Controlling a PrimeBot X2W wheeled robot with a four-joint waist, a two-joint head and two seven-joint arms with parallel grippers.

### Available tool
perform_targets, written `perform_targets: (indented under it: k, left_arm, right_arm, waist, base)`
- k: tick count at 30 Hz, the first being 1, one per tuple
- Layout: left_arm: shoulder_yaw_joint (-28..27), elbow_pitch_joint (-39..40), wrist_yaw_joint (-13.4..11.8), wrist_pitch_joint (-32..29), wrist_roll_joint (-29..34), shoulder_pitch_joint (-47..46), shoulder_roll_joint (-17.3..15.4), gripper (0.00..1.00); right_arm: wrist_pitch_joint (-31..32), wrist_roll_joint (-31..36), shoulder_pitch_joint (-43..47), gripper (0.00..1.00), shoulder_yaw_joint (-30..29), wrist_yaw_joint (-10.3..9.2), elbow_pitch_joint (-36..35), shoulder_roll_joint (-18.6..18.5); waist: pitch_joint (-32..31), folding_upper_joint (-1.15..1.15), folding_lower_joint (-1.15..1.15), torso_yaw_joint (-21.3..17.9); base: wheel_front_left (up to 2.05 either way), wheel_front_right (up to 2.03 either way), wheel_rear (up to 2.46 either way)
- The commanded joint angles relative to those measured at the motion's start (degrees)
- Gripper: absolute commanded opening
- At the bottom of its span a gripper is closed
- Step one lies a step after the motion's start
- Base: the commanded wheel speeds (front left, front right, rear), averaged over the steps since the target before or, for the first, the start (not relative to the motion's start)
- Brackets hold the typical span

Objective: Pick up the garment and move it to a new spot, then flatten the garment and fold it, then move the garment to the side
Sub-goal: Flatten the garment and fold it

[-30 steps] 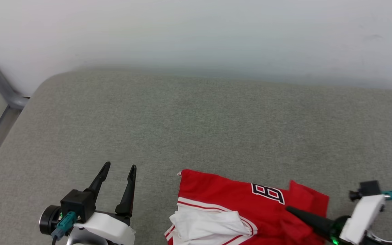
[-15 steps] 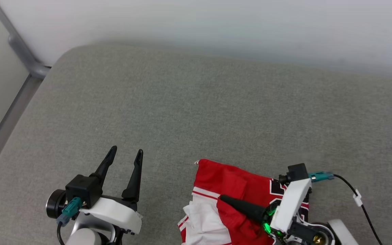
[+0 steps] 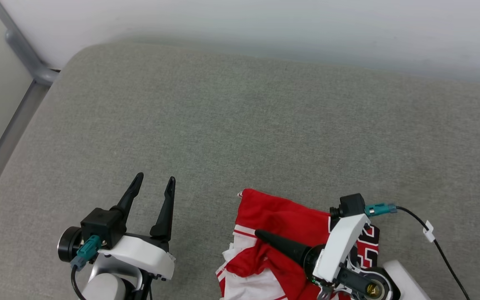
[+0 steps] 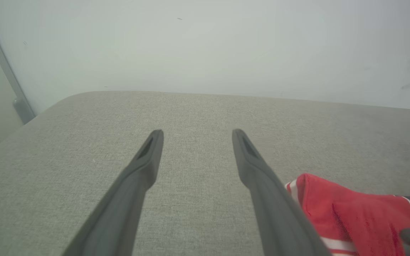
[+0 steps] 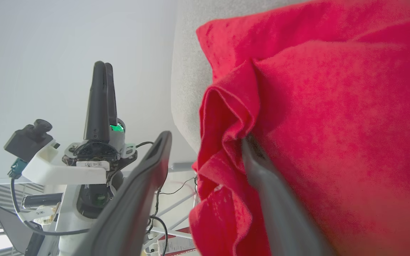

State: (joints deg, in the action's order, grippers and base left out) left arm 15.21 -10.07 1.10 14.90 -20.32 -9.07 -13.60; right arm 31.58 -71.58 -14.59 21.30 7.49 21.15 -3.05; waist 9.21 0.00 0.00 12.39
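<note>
Fingers [image 4: 144, 167] of the left gripper [image 4: 198, 133] stand spread, with nothing between them, above bare grey cloth. The right gripper [image 5: 206, 138] also has its two fingers parted. One tip is tucked into a fold of red cloth and the other is clear of it, so nothing is pinched.

One grey fabric-covered surface [image 3: 240, 125] with a rounded far-left corner takes up most of the head view. One pale wall [image 3: 265, 25] rises behind it. One grey rail [image 3: 23, 54] runs down the left side.

One garment [image 3: 281, 216] lies bunched at the near edge of the surface, right of the middle. It is under the right gripper and well apart from the left gripper. It is red, with white panels [image 3: 261, 287] edged in red stripes.

Part of its black, white-outlined lettering [image 3: 367, 246] shows beside the right wrist, but too little of it shows to read.

There are two grippers, each with one small black camera [image 3: 102, 227] [image 3: 350, 205] and one teal connector [image 3: 86, 250] [image 3: 379, 208]. One black cable [image 3: 444, 258] leaves the right connector and carries one white clip [image 3: 427, 231].

In the right wrist view the left gripper's base has one white label [image 5: 91, 164], its print too small to read, and one green light [image 5: 116, 127].
</note>
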Motion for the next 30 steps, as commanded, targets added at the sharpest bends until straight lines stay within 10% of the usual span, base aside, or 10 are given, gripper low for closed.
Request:
perform_targets:
  k: [1,10,18,30]
  left_arm:
    - [-0.26,-0.12,0.32,0.38,0.35,-0.2,0.08,1.0]
    - [-0.6,-0.65,0.03,0.39,0.69,2.37,-0.47,1.0]
    - [-0.87,-0.59,-0.84,-0.17,-0.04,4.38,-0.92,1.0]
    - [-2.6,0.38,-3.52,-0.38,-1.09,8.37,-1.78,1.0]
  right_arm:
    - [-0.79,0.32,-0.93,1.0,0.69,-0.01,-1.32,-0.67]
    - [-13.78,11.04,1.4,1.0,2.11,-0.01,-8.74,-7.92]
    - [-25.07,29.65,4.7,1.0,-9.04,-0.01,-5.56,-12.74]
    - [-33.44,56.12,12.29,1.0,-25.02,-0.01,-14.95,-8.5]
  waist:
    - [-0.8,0.0,0.0,-0.78]
    - [-5.11,0.0,0.0,-4.93]
    - [-7.71,0.0,0.0,-8.25]
    - [-10.44,0.0,0.0,-11.47]
  base:
    - [0.0,0.0,0.0]
    - [0.0,0.0,0.0]
    - [0.0,0.0,0.0]
    - [0.0,0.0,0.0]
